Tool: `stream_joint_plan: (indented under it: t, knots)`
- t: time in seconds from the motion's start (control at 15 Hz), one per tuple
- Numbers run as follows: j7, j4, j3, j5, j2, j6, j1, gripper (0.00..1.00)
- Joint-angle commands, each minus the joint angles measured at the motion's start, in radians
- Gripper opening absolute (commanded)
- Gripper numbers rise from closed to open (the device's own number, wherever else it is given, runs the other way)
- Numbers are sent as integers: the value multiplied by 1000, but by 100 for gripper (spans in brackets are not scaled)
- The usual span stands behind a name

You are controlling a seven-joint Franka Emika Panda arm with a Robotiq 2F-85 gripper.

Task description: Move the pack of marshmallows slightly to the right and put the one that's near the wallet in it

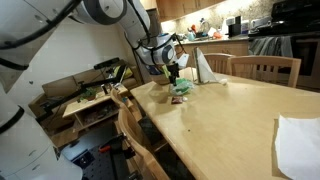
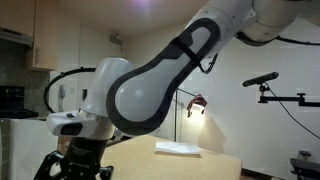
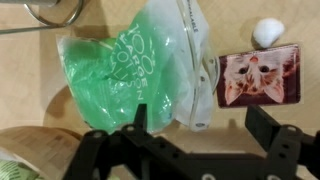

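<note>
In the wrist view the pack of marshmallows (image 3: 130,70), a green and clear plastic bag, lies on the wooden table. To its right lies the wallet (image 3: 260,77), printed with a cat picture. One white marshmallow (image 3: 267,31) sits just above the wallet. My gripper (image 3: 198,125) is open and empty, its fingers hovering over the lower edge of the pack and the bare table beside the wallet. In an exterior view the gripper (image 1: 172,72) hangs just above the green pack (image 1: 181,88) at the far end of the table.
A wooden table (image 1: 220,115) holds a white sheet (image 1: 298,140) near its front corner. Wooden chairs (image 1: 265,68) stand around it. A metal ring (image 3: 55,12) and a printed package (image 3: 30,155) lie left of the pack. The arm fills an exterior view (image 2: 150,90).
</note>
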Motion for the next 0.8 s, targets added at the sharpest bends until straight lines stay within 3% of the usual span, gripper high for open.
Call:
stream_joint_plan:
  t: [0.0,0.73]
  knots:
    - [-1,5,-2,3,3,-2,2,100]
    - [-88,122,29,9,94,-63,4,100]
